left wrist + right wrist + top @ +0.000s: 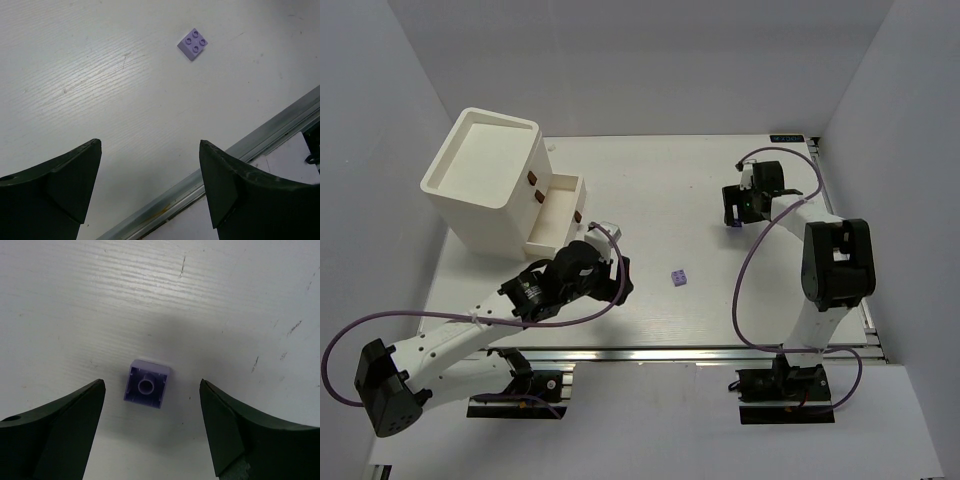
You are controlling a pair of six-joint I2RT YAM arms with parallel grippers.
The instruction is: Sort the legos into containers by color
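From above, one lilac brick (678, 278) lies on the white bench (660, 190) between my arms, near my left tool (618, 272). The cream box (485, 180) stands far left with one drawer (557, 205) open (its contents are too small to make out). My right tool (735, 212) sits far right.

Left wrist: my fingers stand wide and empty. The brick lies ahead, four studs up, and a metal rail (240, 150) is cut off at the corner.

Right wrist: my fingers are wide. A second lilac brick (146, 385) lies upside down between them, its hollow underside showing, touching neither.
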